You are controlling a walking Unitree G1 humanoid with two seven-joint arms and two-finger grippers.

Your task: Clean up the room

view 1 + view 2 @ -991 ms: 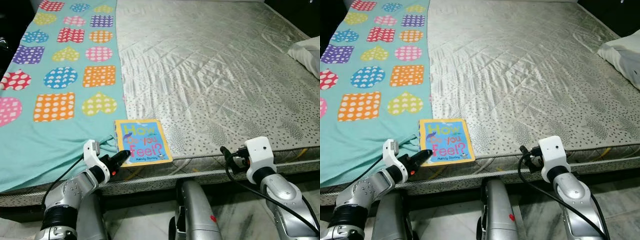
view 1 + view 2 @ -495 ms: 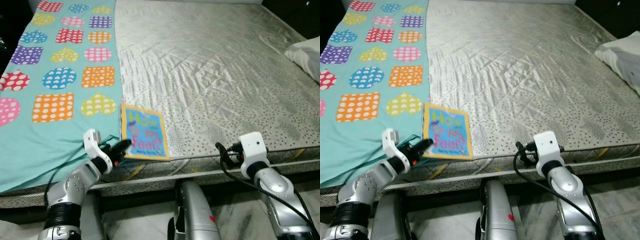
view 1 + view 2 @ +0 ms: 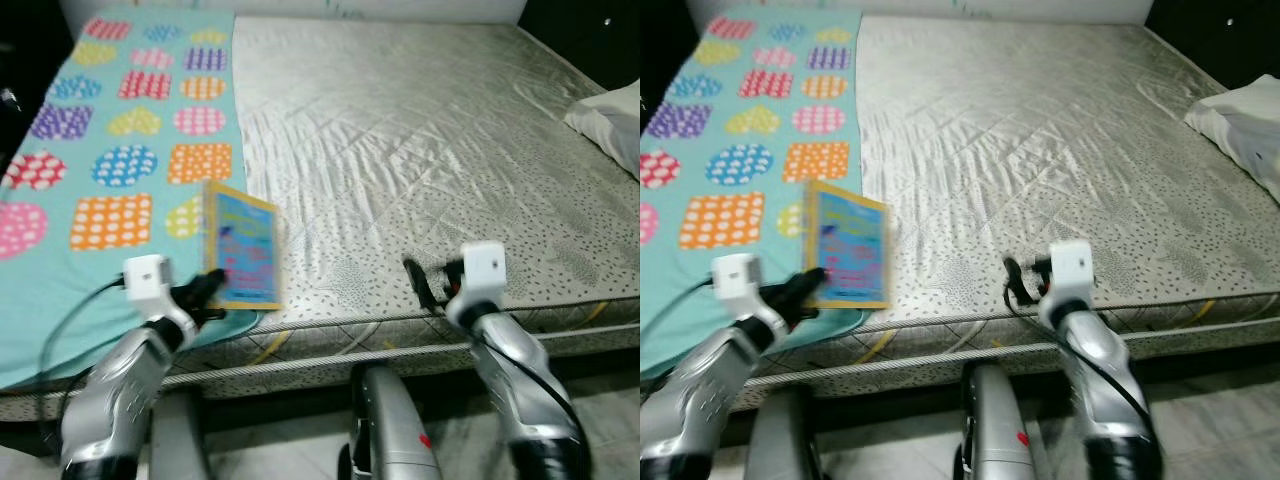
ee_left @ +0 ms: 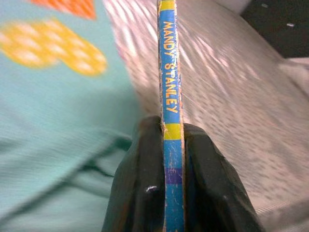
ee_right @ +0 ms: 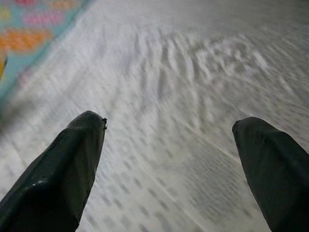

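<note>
Book looks thin, stiff and light, so pinching it by an edge seems fine, though it might swing. Blue cover, yellow border, author's name on the spine. Left gripper is clamped on its spine, holding it upright over the blanket near the mattress edge. Right gripper hovers with fingers spread.

You are facing a wide bed with a silver-grey quilted mattress cover, rumpled near the middle. A teal blanket printed with dotted hearts and squares lies flat along its left side, reaching the near edge. A white pillow rests at the far right edge. Below the mattress edge you see pale tiled floor.
</note>
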